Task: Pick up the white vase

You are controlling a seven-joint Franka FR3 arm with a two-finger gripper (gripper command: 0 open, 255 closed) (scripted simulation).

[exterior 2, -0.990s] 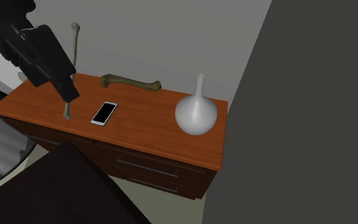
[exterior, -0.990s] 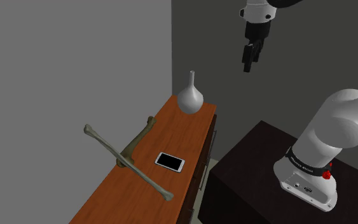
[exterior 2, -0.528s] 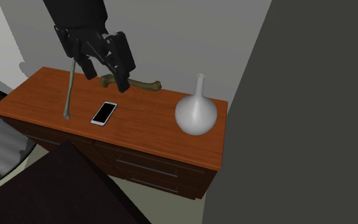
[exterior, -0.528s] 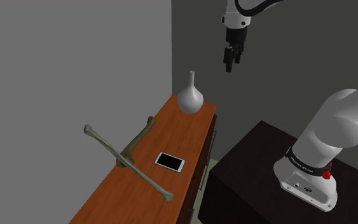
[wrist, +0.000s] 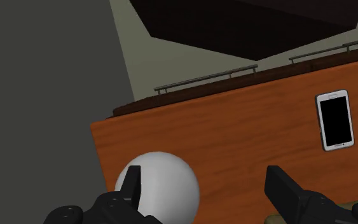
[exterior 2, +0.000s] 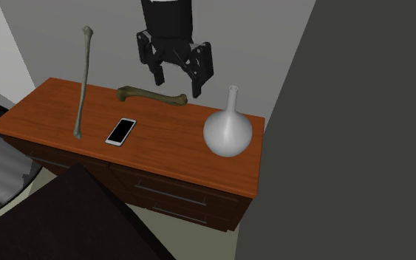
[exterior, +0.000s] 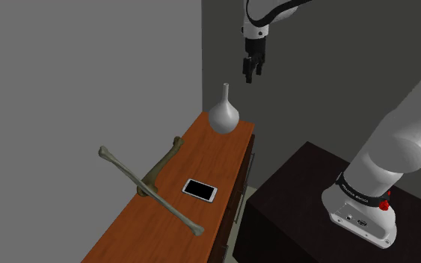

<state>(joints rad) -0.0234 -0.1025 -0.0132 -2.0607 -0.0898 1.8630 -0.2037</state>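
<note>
Quick count of what was on the wooden surface (exterior 2: 175,151): one vase, one phone and two bones. That's four things total.

The vase (exterior: 223,116) looked more pale grey than white, with a round belly and a thin neck. It stood upright at the end of the surface by the dark wall corner, well apart from everything else. In the second exterior view the vase (exterior 2: 227,133) sat near that view's right end of the top.

My jaws were wide open with nothing in them. In the wrist view my two fingers (wrist: 283,189) stood far apart. The vase (wrist: 165,183) showed as a round blob down below, right by one finger and mostly between the two. No contact at all. In the shoulder view my fingers (exterior: 250,71) hung in the air, higher than the vase's neck and a bit toward that view's right. In the second exterior view, my fingers (exterior 2: 199,76) pointed down, just off to the left of the neck.

The phone (exterior 2: 120,131) was a single white one with a black screen, lying flat mid-surface. One bone (exterior 2: 153,94) was olive and lay flat along the back near the wall. The other, paler bone (exterior 2: 84,81) stood steeply on one end with its top up in the air. In the shoulder view the two crossed each other.

There were at least three bar handles (wrist: 206,79) on the drawer fronts, and my one dark stand (exterior: 298,217) sat beside the furniture.
</note>
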